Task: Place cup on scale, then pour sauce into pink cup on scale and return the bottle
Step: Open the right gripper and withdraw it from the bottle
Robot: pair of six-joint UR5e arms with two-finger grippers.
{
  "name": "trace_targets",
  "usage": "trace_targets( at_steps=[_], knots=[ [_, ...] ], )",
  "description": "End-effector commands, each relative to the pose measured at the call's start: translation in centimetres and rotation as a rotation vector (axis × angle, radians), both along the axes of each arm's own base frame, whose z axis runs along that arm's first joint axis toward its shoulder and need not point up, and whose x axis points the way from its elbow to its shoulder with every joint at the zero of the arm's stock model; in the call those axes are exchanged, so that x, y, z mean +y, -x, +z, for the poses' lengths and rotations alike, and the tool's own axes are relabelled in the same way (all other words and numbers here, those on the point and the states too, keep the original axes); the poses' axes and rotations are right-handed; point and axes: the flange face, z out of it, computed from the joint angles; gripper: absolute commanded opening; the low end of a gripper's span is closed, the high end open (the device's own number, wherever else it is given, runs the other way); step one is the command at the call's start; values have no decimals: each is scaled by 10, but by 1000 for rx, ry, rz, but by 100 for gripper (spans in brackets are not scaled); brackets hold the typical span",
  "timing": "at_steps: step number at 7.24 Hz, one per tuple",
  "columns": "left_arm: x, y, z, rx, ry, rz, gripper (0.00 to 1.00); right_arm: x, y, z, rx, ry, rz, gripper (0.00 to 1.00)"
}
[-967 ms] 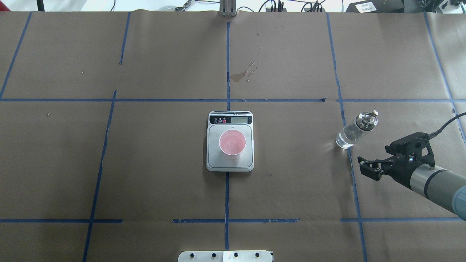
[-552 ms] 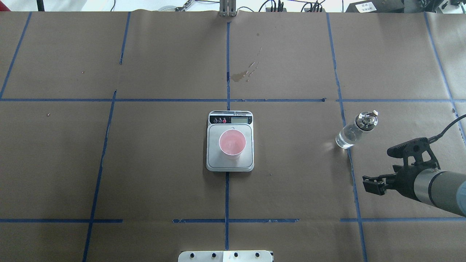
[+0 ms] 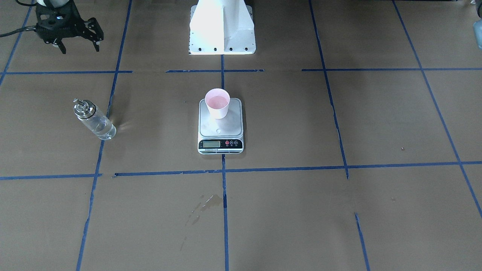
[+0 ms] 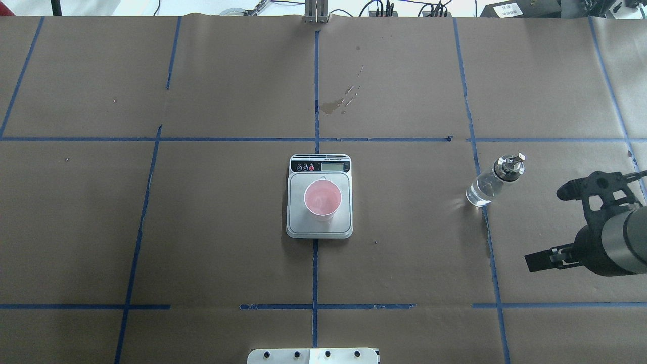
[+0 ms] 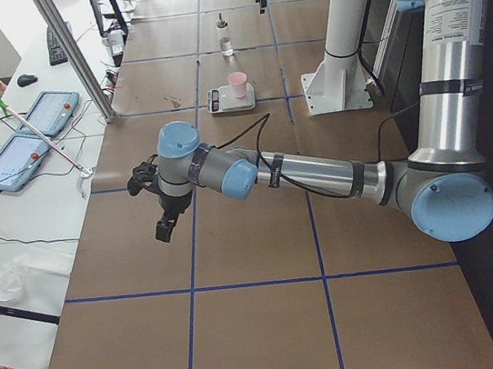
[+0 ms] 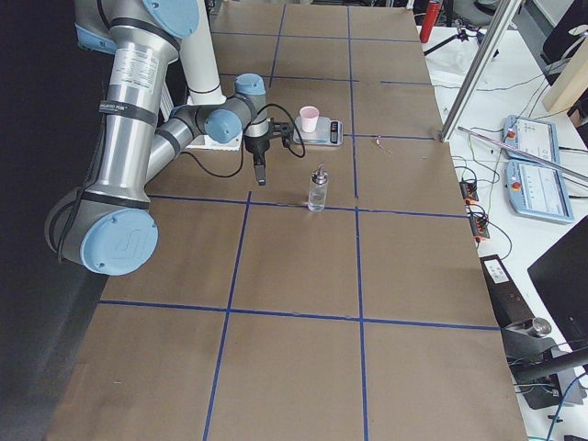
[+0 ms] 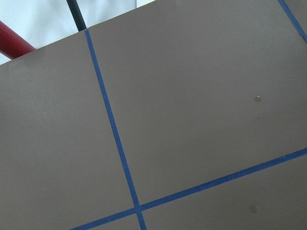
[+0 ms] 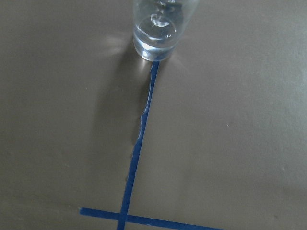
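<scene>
The pink cup [image 4: 322, 198] stands upright on the silver platform of the white scale [image 4: 344, 224], also seen from the front as cup [image 3: 217, 103] on scale [image 3: 234, 130]. The clear glass bottle [image 4: 488, 184] with a silver spout stands upright on the table to the right, with clear sauce [image 8: 156, 40] low inside it. My right gripper [image 4: 552, 226] is open and empty, apart from the bottle on the side nearer the robot's base; the front view shows the same gripper [image 3: 80, 47]. My left gripper [image 5: 150, 207] shows only in the left side view, and it is empty, but I cannot tell whether it is open or closed.
Brown paper with blue tape lines covers the table. A dried stain [image 4: 337, 103] lies beyond the scale. The robot's white base plate [image 3: 222, 26] sits at the near edge. A person and tablets [image 5: 32, 132] are at a side table. A red pole [image 7: 14, 45] lies off the table's end.
My right gripper has drawn back from the bottle towards the right edge and turned. Bottle, cup and scale have not moved.
</scene>
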Motion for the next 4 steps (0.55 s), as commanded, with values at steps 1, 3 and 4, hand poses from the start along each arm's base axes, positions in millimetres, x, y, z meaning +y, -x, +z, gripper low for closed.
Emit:
trace_targets(
  at_steps=[1, 3, 4],
  knots=[
    [0, 0, -1, 1, -2, 2, 100, -63, -79, -2, -63, -53, 13, 100],
    [1, 1, 0, 2, -1, 1, 100, -132, -174, 85, -58, -146, -85, 100],
    [7, -1, 8, 29, 17, 21, 100, -150, -217, 139, -34, -179, -139, 100]
  ],
)
